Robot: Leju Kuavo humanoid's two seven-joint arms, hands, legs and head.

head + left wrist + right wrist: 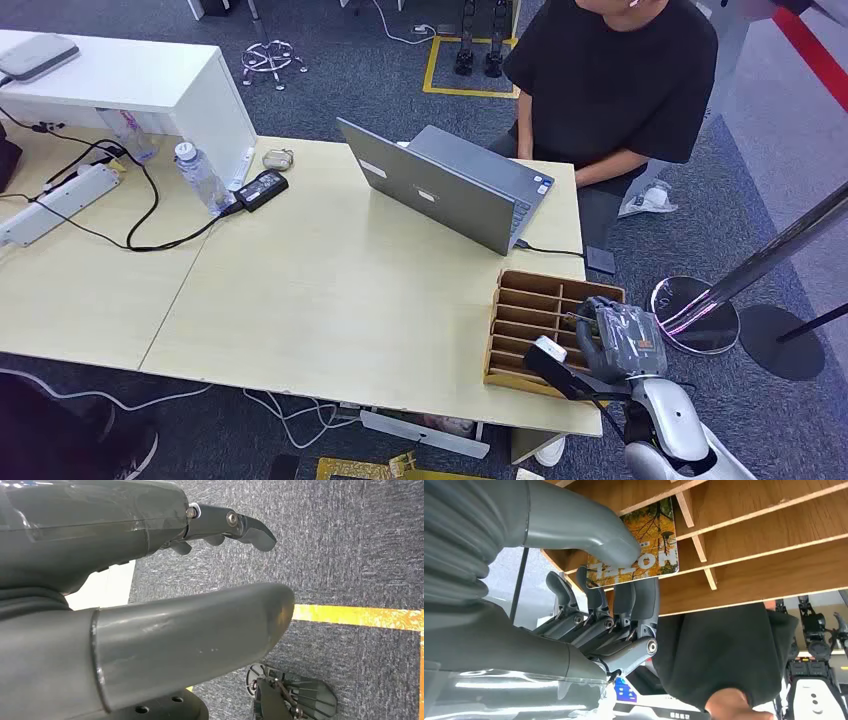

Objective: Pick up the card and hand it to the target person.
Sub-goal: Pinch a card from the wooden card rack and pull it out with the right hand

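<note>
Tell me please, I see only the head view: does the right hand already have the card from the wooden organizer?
Observer: Yes. In the right wrist view, the thumb presses on the card with fingers under it.
Operator: Is the card out of the organizer?
Observer: Not fully; its far end sits in a slot between the dividers of the wooden organizer.
Operator: What is printed on it?
Observer: An autumn tree picture with white letters.
Operator: And the left hand?
Observer: The left hand hangs over grey carpet, holding nothing.
</note>
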